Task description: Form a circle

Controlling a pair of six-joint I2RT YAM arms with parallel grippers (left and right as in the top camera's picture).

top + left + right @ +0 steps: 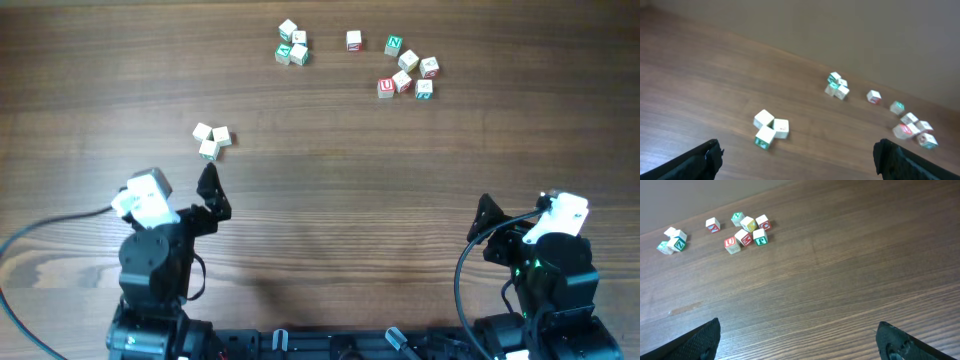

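Note:
The circle [211, 140] is a tight clump of three small pale wooden letter cubes on the left half of the table. The left wrist view shows the clump [770, 129] with green print on its nearest cube. My left gripper [212, 193] is open just short of the clump, which lies ahead of and between its black fingertips [710, 155]; nothing is held in the left gripper [797, 152]. My right gripper [508, 216] is open over bare wood near the front right. Only table grain shows between the tips of the right gripper [797, 327].
Several loose letter cubes lie at the back: a small pile [291, 45], a single cube [353, 40] and a scattered group with red and green print [408, 70]. The right wrist view shows that group [747, 230] far ahead.

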